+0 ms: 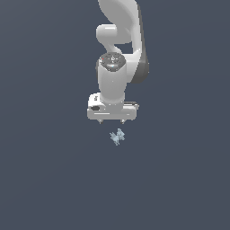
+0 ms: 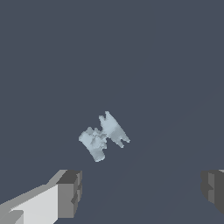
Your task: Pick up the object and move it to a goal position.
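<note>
The flat slate-grey worktop [image 1: 45, 179] is filling both views, plain and unmarked. Over it the white Panda arm [image 1: 117, 36] is reaching down from the top of the exterior view, its wrist section pointing straight at the surface and its wide hand block sitting level. The pincer [image 1: 111, 121] is hanging beneath that block with its jaws spread wide: two short tips are showing well apart in the exterior view, and the wrist view is catching one grey finger pad [image 2: 70, 192] at one edge and the other at the far edge, with bare surface between them and nothing held. The object [image 1: 117, 136], a tiny pale blue-grey figurine with spiky bits, is lying on the worktop just below the pincer in the exterior view, a touch toward the exterior view's right. In the wrist view it [image 2: 103, 135] is sitting clear of both pads, untouched.
</note>
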Available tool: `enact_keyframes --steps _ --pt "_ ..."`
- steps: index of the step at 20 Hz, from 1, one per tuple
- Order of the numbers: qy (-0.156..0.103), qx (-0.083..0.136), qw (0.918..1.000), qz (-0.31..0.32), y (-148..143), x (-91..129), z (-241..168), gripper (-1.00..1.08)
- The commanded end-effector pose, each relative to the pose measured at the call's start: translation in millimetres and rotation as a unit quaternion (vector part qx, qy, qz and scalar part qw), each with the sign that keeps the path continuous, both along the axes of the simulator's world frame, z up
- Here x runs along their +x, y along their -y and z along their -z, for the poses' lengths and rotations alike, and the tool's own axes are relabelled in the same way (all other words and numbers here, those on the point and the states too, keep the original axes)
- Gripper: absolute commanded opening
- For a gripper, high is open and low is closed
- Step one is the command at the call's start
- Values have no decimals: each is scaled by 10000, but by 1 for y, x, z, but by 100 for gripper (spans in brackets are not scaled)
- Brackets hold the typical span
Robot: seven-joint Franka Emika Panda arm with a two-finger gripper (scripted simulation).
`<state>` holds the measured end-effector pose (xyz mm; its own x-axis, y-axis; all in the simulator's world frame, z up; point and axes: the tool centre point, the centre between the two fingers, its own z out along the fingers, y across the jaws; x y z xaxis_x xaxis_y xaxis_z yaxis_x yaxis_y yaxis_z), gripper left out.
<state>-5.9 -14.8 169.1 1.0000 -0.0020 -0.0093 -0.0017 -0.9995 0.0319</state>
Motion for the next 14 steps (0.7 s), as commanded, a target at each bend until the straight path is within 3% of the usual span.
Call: enact_keyframes --steps 1,14 --pt "0 0 10000 0 0 0 0 100" --pt "-44 87 9994 -319 -32 -1 4 100"
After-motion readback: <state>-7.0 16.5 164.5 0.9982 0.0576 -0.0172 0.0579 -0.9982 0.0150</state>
